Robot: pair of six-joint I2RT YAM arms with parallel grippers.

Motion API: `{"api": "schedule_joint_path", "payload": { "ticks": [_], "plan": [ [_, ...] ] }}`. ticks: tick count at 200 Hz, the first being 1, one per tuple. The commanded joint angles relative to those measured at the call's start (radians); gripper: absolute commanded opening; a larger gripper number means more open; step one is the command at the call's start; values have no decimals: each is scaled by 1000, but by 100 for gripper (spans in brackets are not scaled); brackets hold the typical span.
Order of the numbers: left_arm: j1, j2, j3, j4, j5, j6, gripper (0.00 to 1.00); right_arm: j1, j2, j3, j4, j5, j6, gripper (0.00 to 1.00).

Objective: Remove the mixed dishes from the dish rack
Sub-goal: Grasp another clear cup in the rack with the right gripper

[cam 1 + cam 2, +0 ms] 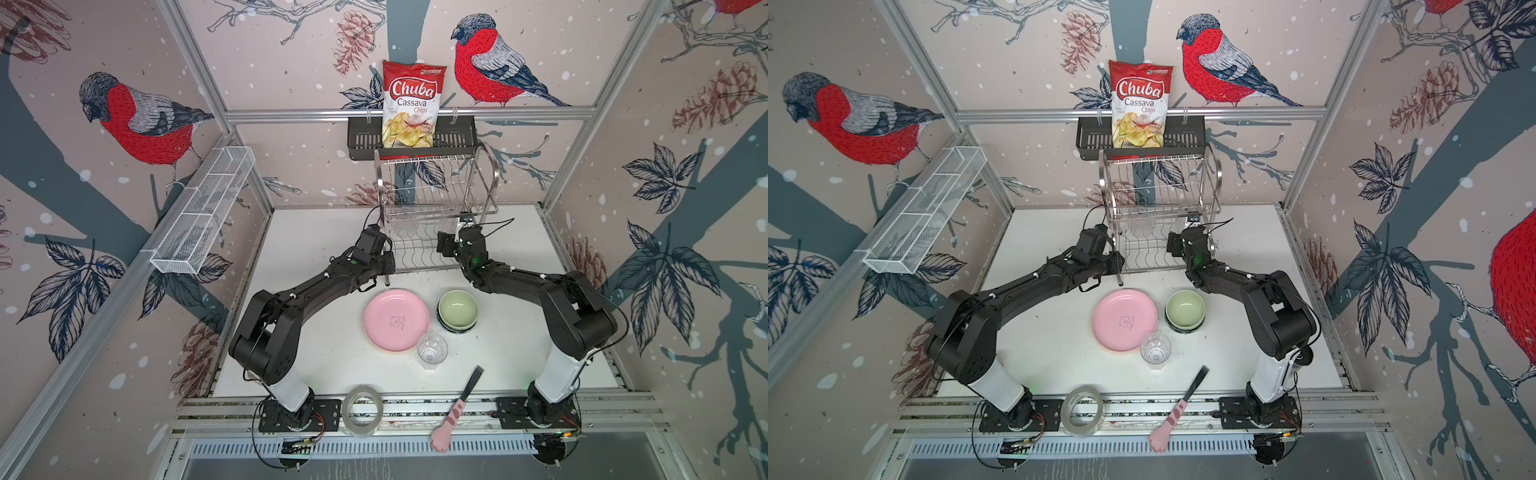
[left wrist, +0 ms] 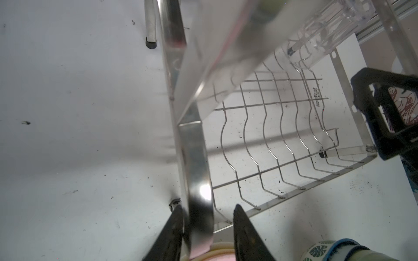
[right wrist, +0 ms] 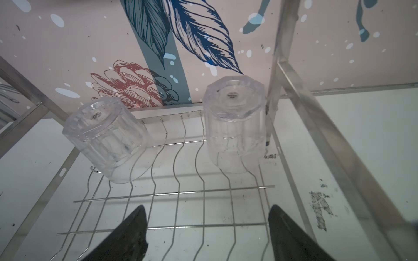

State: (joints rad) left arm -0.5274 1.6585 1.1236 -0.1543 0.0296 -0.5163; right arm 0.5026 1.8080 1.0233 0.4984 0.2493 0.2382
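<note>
The steel dish rack point(image 1: 432, 195) point(image 1: 1158, 187) stands at the back of the table. Two clear glasses point(image 3: 106, 137) point(image 3: 235, 126) rest upside down on its lower shelf. My right gripper point(image 3: 207, 206) hangs open over that shelf's front wires, short of the glasses. My left gripper point(image 2: 207, 206) straddles the rack's front left steel bar point(image 2: 196, 171); one finger lies against it and a gap shows at the other. On the table in front sit a pink plate point(image 1: 397, 319) on a stack, a pale green bowl point(image 1: 458, 309) on stacked bowls, and a clear glass point(image 1: 432, 349).
A chips bag point(image 1: 411, 104) stands in the black basket point(image 1: 457, 137) above the rack. A white mesh tray point(image 1: 203, 212) hangs on the left wall. A tape roll point(image 1: 363, 409) and a pink-handled tool point(image 1: 457, 409) lie at the front edge.
</note>
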Motion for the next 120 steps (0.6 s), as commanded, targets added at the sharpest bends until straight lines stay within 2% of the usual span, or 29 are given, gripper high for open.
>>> {"api": "schedule_joint_path", "payload": {
  "ticks": [1,43,120],
  "plan": [
    [0,13,22,-30,41,16,30,-9,21,29,47,-13,-24,86],
    [0,7,32,-72,49,33,17,-29,83,104,42,-8,-28,87],
    [0,-39,4,-94,70,46,14,-61,240,305,-72,-7,22,89]
  ]
}}
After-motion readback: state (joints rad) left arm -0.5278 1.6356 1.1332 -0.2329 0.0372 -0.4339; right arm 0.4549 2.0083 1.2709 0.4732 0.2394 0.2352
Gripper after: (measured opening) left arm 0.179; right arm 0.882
